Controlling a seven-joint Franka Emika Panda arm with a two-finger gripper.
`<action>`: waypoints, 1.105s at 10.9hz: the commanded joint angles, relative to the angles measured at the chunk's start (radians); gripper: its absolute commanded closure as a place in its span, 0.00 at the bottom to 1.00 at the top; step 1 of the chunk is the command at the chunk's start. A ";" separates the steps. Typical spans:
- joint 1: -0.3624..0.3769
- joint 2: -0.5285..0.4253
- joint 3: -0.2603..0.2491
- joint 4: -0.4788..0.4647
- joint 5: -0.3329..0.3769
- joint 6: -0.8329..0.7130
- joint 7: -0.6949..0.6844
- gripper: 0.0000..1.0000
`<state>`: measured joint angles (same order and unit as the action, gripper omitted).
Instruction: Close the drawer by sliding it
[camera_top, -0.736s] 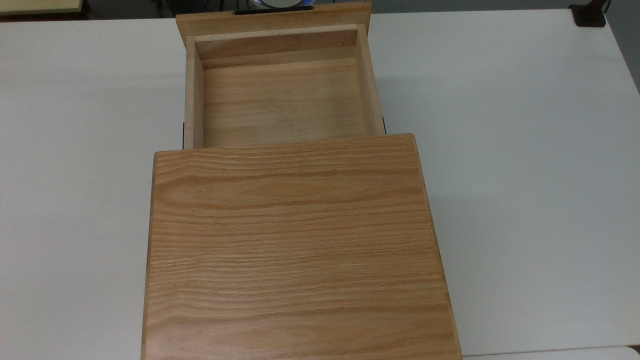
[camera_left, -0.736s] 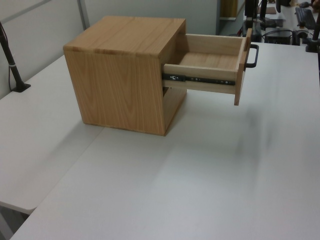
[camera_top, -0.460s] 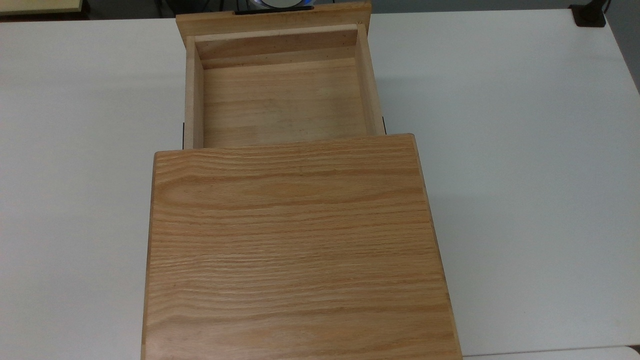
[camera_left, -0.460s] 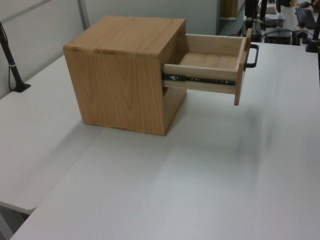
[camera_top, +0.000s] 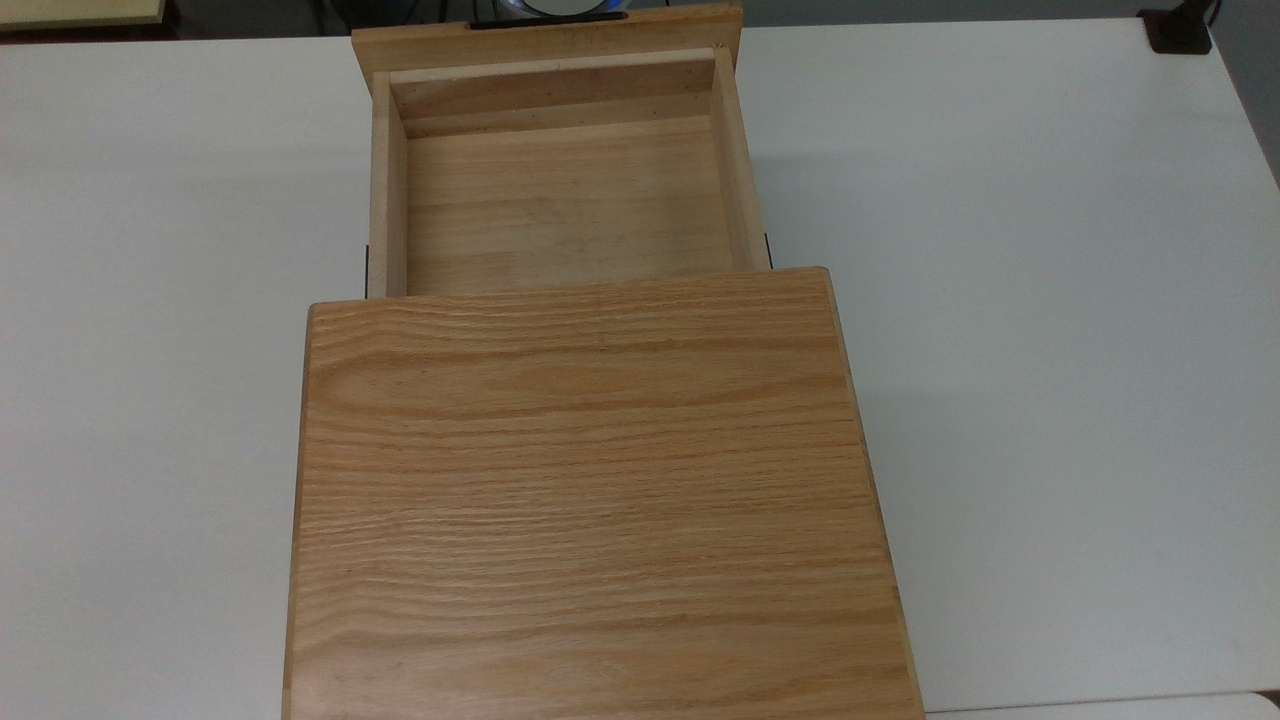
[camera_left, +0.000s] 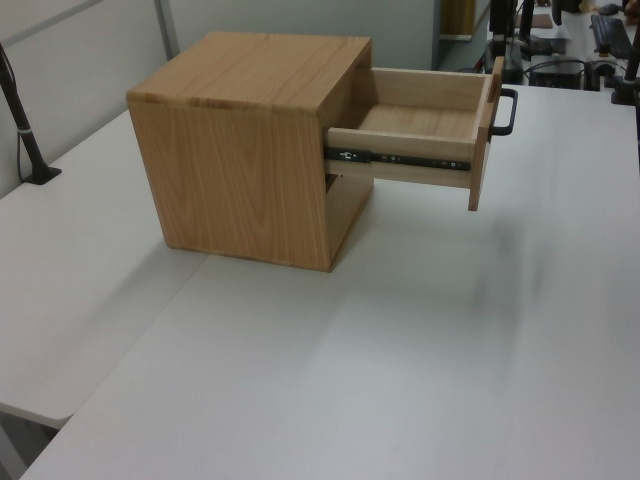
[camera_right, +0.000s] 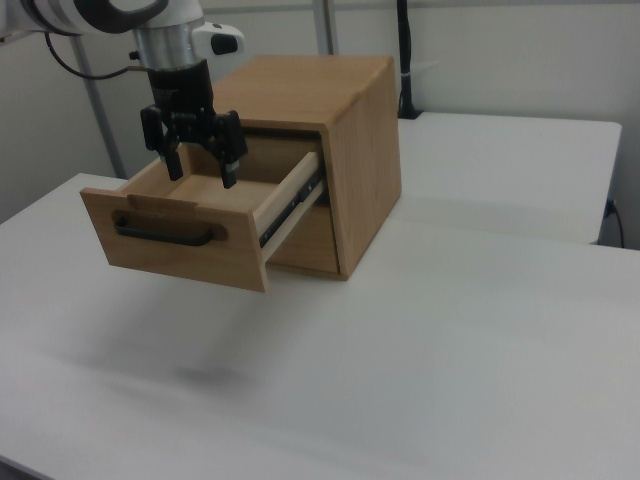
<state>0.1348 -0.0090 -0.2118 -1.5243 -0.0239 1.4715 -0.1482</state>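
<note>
In the right view the gripper (camera_right: 200, 165) hangs with its two black fingers (camera_right: 228, 160) spread apart, holding nothing, tips pointing down high up near the front panel of the open drawer (camera_right: 190, 215). The front panel with its black bar handle (camera_right: 165, 235) lies toward 7 o'clock from the fingers, the cabinet (camera_right: 345, 150) toward 3 o'clock. The drawer is pulled well out, its long sliding axis running from the panel back into the cabinet (rail (camera_right: 290, 215) exposed), so a closing push would probably need the fingers outside the panel first
</note>
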 joint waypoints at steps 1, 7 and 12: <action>0.000 0.000 -0.001 0.016 -0.007 -0.033 -0.007 0.00; 0.005 -0.049 -0.001 -0.039 -0.002 -0.033 -0.007 0.08; 0.064 -0.206 0.000 -0.223 0.001 -0.101 -0.014 0.57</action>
<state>0.1556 -0.1212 -0.2083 -1.6272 -0.0231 1.4128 -0.1513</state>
